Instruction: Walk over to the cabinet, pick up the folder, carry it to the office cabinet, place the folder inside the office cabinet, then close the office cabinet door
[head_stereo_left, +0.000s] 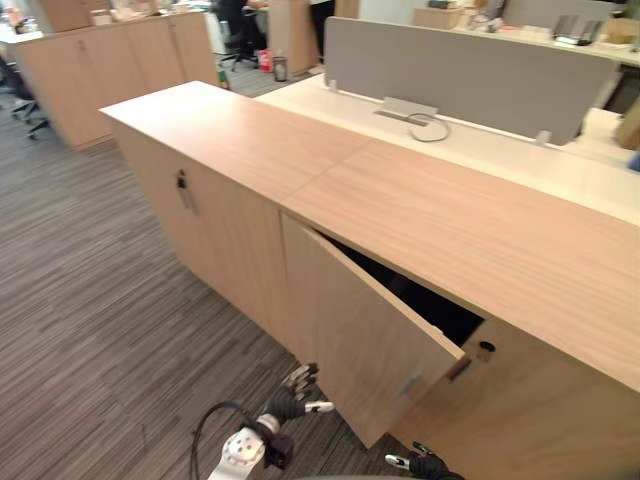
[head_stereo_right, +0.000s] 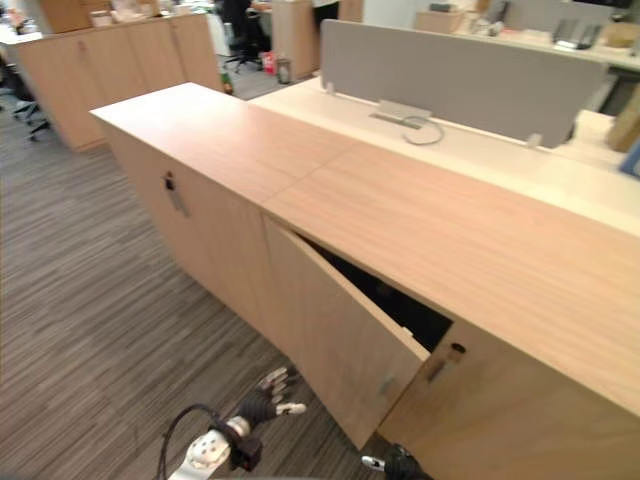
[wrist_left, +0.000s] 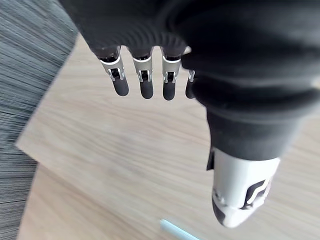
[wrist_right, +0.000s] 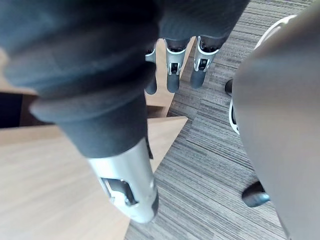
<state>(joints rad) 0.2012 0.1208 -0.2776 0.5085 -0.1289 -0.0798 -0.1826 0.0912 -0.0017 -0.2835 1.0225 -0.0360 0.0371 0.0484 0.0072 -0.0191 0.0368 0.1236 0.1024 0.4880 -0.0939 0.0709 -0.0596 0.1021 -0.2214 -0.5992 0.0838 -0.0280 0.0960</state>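
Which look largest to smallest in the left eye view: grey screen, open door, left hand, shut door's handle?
1-2. Screen and open door: about alike, unranked; the door is nearer.
3. Left hand.
4. Handle.

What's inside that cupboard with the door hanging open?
Only a dark gap shows behind the half-open door. The door and the cabinet top cover the rest of the inside, so what it holds cannot be told.
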